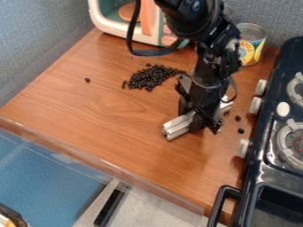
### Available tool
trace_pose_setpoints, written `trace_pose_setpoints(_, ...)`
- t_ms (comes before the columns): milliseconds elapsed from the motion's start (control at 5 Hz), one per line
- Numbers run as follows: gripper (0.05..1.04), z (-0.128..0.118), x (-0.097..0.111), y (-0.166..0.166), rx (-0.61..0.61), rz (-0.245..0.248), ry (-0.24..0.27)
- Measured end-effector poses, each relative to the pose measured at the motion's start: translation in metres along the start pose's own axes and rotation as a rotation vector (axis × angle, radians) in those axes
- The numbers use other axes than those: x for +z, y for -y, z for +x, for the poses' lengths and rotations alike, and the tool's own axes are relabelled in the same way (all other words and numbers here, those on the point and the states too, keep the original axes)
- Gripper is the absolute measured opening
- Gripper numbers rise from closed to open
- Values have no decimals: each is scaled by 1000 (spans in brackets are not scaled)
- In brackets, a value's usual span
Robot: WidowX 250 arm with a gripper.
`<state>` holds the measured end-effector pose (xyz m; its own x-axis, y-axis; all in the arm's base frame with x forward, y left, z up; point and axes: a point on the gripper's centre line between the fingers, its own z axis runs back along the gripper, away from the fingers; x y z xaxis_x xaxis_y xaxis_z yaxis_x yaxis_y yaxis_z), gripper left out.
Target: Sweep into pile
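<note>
The gripper (200, 116) is closed around the white bar (176, 127), low at the table (106, 128), between the pile of black beans (151, 77) and the stove (253, 170). On the stove side the room is rather narrow, and a few loose beans (238, 118) lie there. The pile is near the toy oven (97, 15); one single bean (87, 80) is farther left. Wider wood surface extends from the bar to the left and toward the front edge (106, 165).
</note>
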<state>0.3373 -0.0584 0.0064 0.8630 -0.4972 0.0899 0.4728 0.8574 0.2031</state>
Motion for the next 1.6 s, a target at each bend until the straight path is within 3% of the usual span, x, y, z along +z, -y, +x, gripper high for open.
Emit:
trace_pose_setpoints(600,394,5,-6,-26,132,0,-7)
trace_pose_setpoints(1000,394,1,-6,-26,181,-27,2)
trace_pose_setpoints(1200,394,-6,1,-22,165,-55,10)
trace_pose_setpoints(1400,394,-5,19,-20,185,-104,38)
trace_pose_setpoints(1600,394,1,32,-18,182,-121,81)
